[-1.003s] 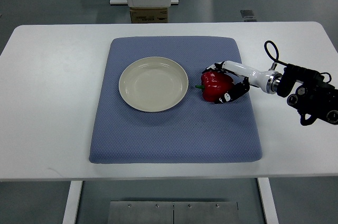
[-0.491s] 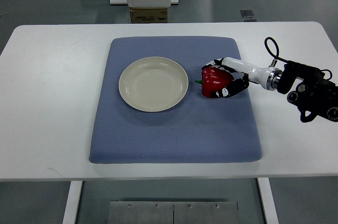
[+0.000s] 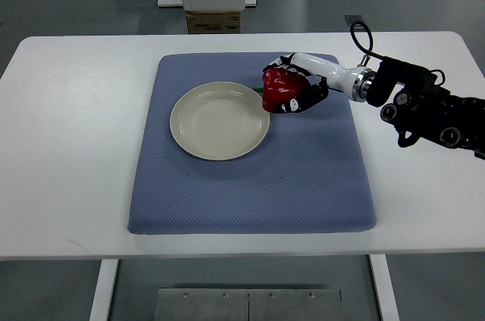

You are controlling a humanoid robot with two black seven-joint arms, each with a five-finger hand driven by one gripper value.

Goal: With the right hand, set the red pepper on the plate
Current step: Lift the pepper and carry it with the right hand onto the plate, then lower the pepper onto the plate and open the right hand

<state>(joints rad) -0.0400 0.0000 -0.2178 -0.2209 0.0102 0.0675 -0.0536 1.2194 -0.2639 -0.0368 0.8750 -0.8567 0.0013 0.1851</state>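
The right hand (image 3: 294, 88) has its fingers wrapped around the red pepper (image 3: 280, 88), gripping it at the upper right edge of the cream plate (image 3: 219, 120). The pepper seems to be lifted clear of the blue mat (image 3: 250, 185), though from this steep angle I cannot be sure. The plate sits bare on the mat, which lies on the white bench (image 3: 68, 147).
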